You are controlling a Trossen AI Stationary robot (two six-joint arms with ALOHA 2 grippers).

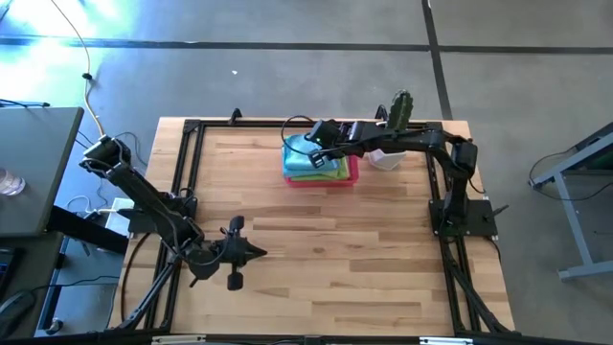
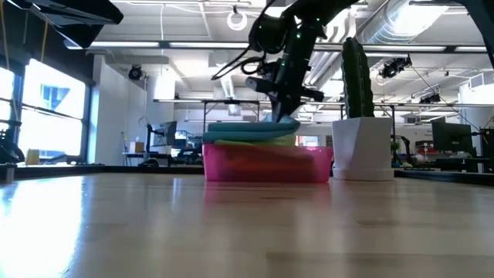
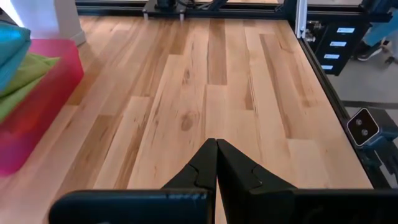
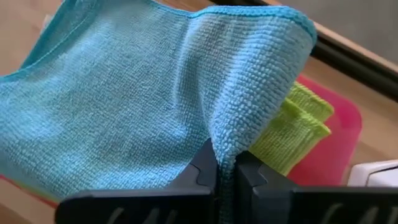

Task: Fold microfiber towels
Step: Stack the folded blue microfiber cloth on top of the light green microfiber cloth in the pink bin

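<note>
**While the stack waits, the first towel is only just pinched**

Since the wooden plank tabletop (image 1: 326, 249) carries no spread or folded cloth anywhere on its boards, the folding looks barely begun. Nearest the front edge, the left claw (image 1: 257, 253) hovers well above bare wood on the left side, well apart from the towels, its two dark fingers (image 3: 205, 167) pressed tip to tip on nothing.

Farther back, near the rear edge, the rigid pink rectangular plastic tray (image 1: 351, 178) holds the pile of soft microfiber towels (image 2: 251, 136). Lime green layers (image 4: 298, 127) show beneath the light blue microfiber towel (image 4: 137, 106) on top; any other colours are hidden under these. The right claw (image 1: 317, 148) reaches over the tray from the right and is clamped on a raised fold of that blue towel, which drapes away from the pinch while the rest of it lies on the pile.

To the right of the tray, just beside it, stands a green cactus in a white pot (image 2: 361, 147).

By my judgement, nothing is folded yet: the blue towel must be lifted clear, laid flat and folded, and every cloth below it remains.
</note>
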